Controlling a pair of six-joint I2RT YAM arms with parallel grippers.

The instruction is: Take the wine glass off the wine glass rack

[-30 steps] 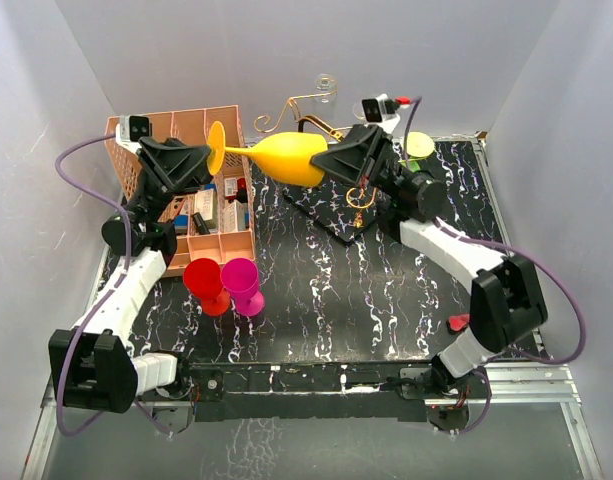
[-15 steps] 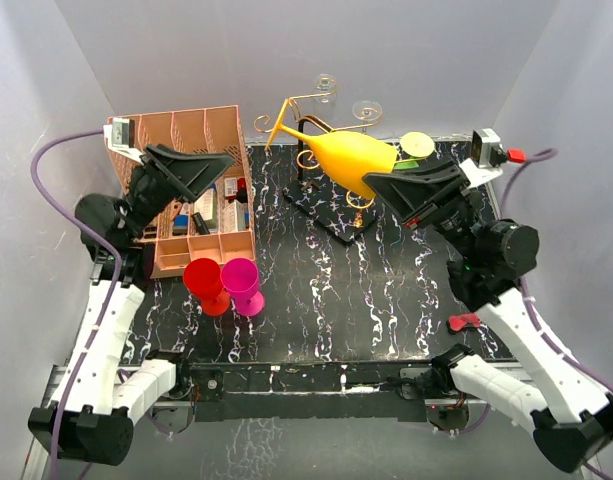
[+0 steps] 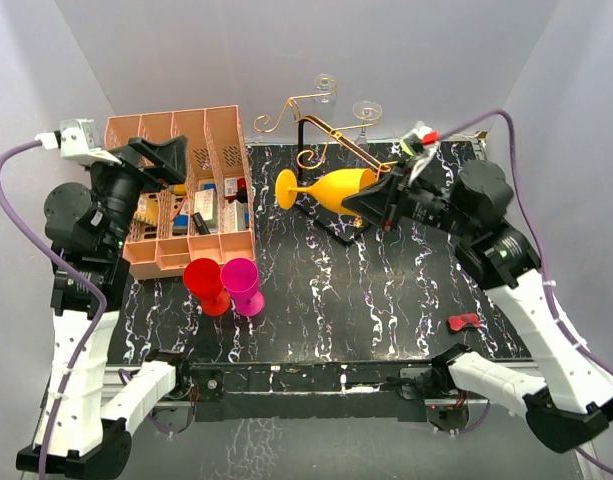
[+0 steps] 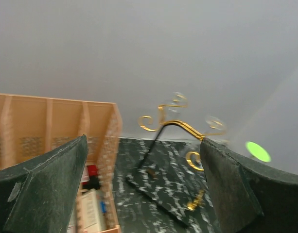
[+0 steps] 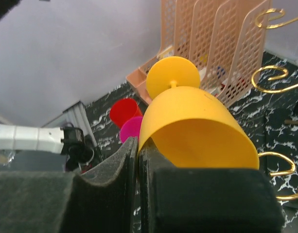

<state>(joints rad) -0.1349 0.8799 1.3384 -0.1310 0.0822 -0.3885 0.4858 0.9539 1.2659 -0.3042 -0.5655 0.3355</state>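
Wine glass [image 3: 338, 188] (yellow) swung off rack [image 4: 185, 129], pinched by right gripper [image 3: 372, 205]; left gripper [image 3: 176, 166] agape.

The right claw [image 3: 352, 204] holds the yellow wine glass [image 3: 334, 187] sideways by its rim, near the wine glass rack [image 3: 304, 140].

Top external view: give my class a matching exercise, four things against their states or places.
1 yellow plastic wine glass
2 gold wire wine glass rack on black base
3 red plastic cup
4 left pincer

A open wide
B upright beside a magenta cup
C sideways, gripped by the right pincer
D standing at the far side

Pairs: 1-C, 2-D, 3-B, 4-A
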